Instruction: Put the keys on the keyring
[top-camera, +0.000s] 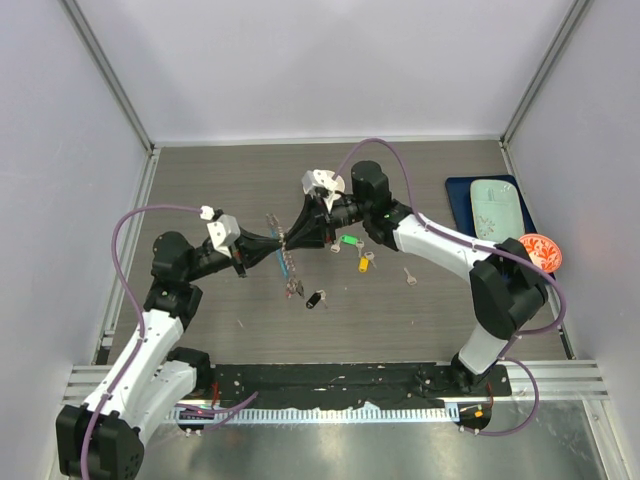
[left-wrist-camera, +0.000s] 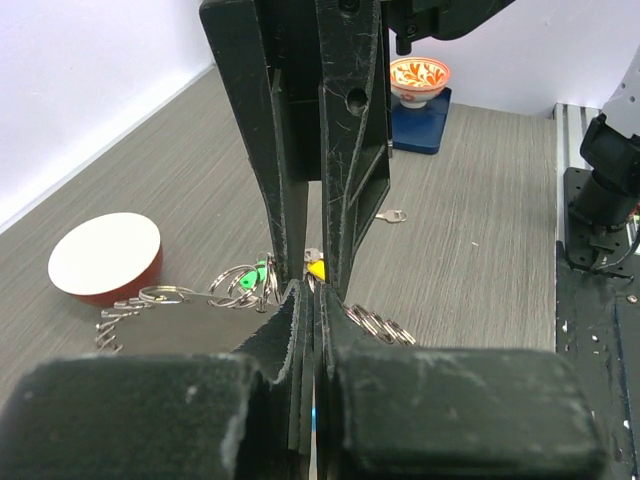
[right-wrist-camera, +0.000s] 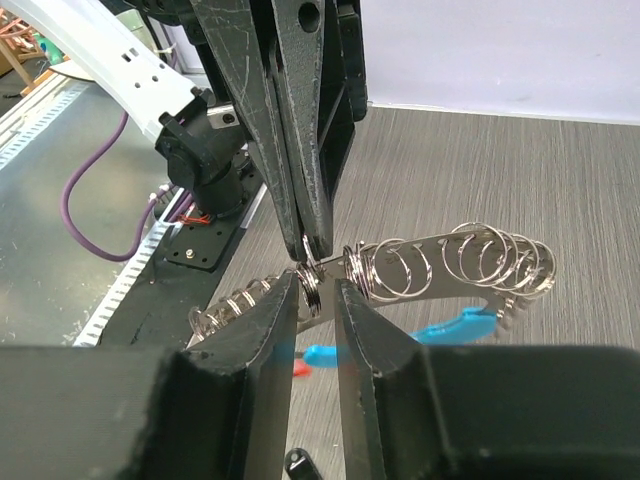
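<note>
Both grippers meet over the middle of the table. My left gripper (top-camera: 281, 244) (left-wrist-camera: 313, 288) is shut on the thin wire of the keyring (top-camera: 284, 263). In the right wrist view the keyring (right-wrist-camera: 455, 262) carries several small silver rings, and its blue tag (right-wrist-camera: 452, 325) hangs below. My right gripper (top-camera: 292, 238) (right-wrist-camera: 318, 287) has its jaws a narrow gap apart around one small split ring on the wire, tip to tip with the left one. Keys with green (top-camera: 348, 240), yellow (top-camera: 365, 263) and black (top-camera: 316, 298) tags and a plain key (top-camera: 410, 277) lie on the table.
A pale tray on a blue mat (top-camera: 495, 208) and a red patterned bowl (top-camera: 540, 251) sit at the right edge. A white bowl with a red outside (left-wrist-camera: 105, 257) stands beyond the grippers. A metal rail (top-camera: 350, 385) runs along the near edge.
</note>
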